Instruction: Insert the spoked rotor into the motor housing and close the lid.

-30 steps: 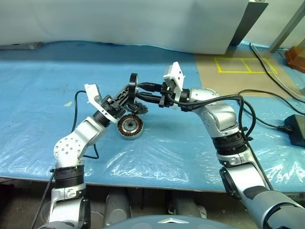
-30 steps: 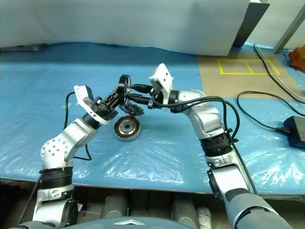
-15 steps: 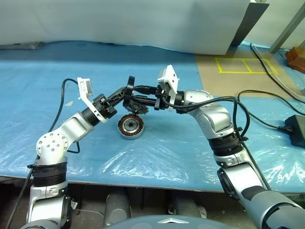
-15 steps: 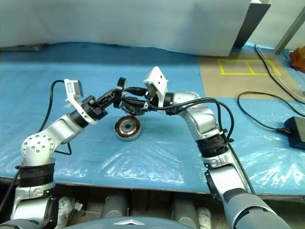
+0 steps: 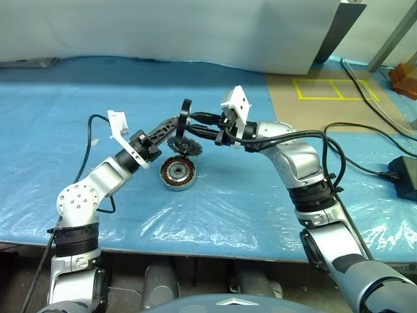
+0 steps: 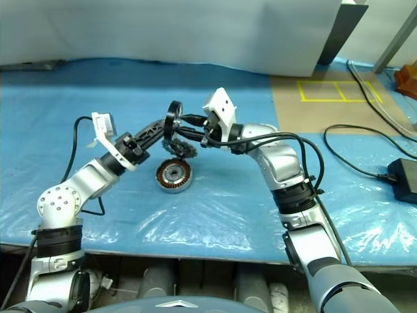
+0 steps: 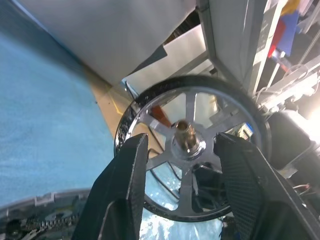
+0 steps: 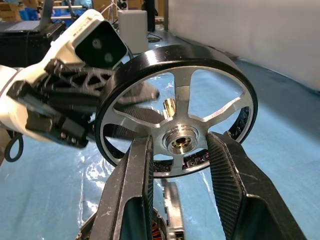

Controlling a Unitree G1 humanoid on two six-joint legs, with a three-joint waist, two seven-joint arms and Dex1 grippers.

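The right gripper (image 5: 195, 125) is holding the spoked rotor (image 5: 186, 118) on edge above the motor housing (image 5: 178, 173) on the bench (image 5: 58, 117); the left gripper's (image 5: 177, 127) jaws are flanking it, apparently parted.

The two grippers' fingers cover parts of the spoked rotor (image 8: 177, 112), and whether the left gripper's pads touch its rim or spokes is too uncertain to tell.
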